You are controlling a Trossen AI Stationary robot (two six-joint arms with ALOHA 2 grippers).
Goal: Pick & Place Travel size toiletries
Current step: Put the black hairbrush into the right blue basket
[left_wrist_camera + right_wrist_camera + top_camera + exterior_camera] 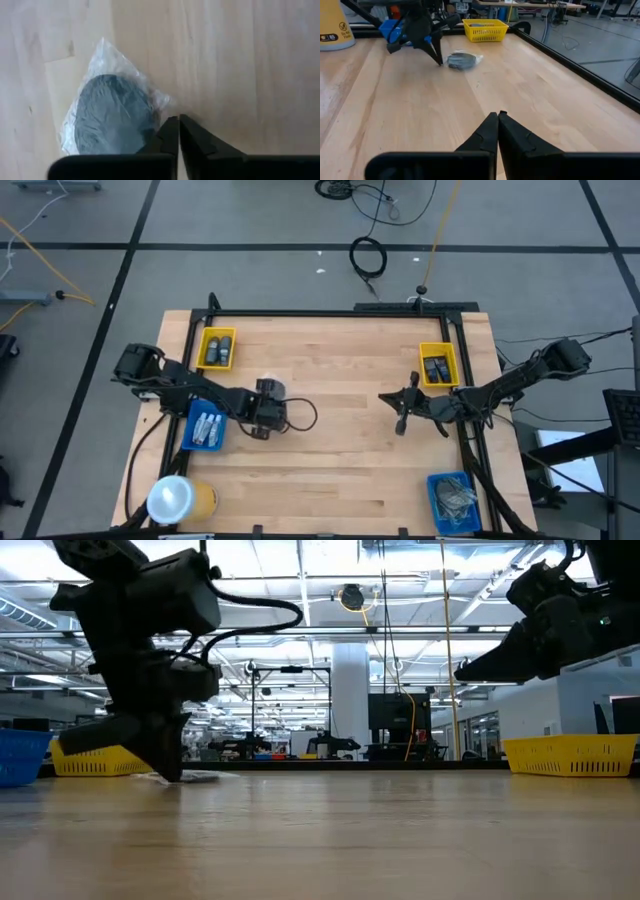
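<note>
Pale wooden planks are forming the table (pixel 340 430), framed by dark rails, with grey floor lying around it. From above, two yellow trays (pixel 217 348) (pixel 438 364) are sitting at the far corners, each holding small dark oblong bottles. A blue tray (pixel 207 426) on the left is holding pale tubes lying side by side, another blue tray (pixel 453 500) is sitting at the near right, and a yellow cylinder (pixel 178 498) with a white top is standing at the near left. The left gripper (pixel 266 388) is hanging just beside the blue tray; the right gripper (pixel 402 416) is waiting near the right yellow tray.

At table height, the left gripper (pixel 170 770) is reaching down to the planks, where something thin and crinkled is lying flat.

Through the left wrist camera, a grey round flat disc (pixel 112 120), sealed in a clear wrinkled plastic bag, is resting flat on the wood. The left fingers (pixel 167 135) are pressing together, their tips touching the bag's edge beside the disc.

Through the right wrist camera, the right fingers (pixel 512 132) are pressing together above bare wood, well apart from the bagged disc (pixel 462 60).
</note>
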